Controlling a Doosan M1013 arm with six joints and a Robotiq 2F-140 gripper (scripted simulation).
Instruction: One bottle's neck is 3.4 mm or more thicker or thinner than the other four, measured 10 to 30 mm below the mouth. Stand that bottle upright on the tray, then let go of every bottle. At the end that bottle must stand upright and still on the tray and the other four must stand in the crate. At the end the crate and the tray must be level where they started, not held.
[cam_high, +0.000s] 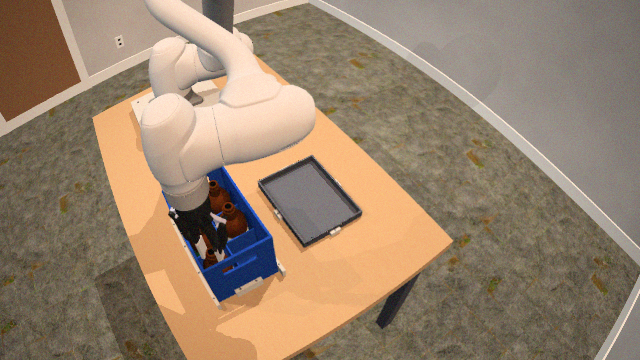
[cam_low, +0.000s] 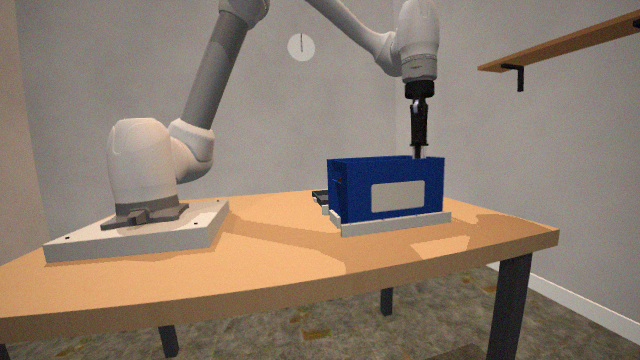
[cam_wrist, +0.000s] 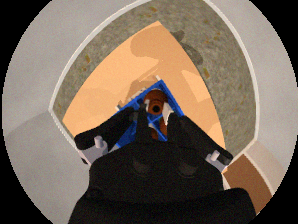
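The blue crate stands level on the table. The dark tray lies flat beside it, with no bottle on it. My gripper points down into the crate's end cell. Its fingertips stand either side of the neck of a brown bottle, touching it; the gripper is closed on it. Two brown bottles stand upright in the crate's tray-side row. Other brown glass shows behind the fingers, partly hidden. Neck thicknesses cannot be compared here.
Pale locating strips run along the crate's base, and small pale blocks sit at the tray's edges. The crate's high walls and inner dividers surround the fingertips. A wall shelf is at the right in the exterior view.
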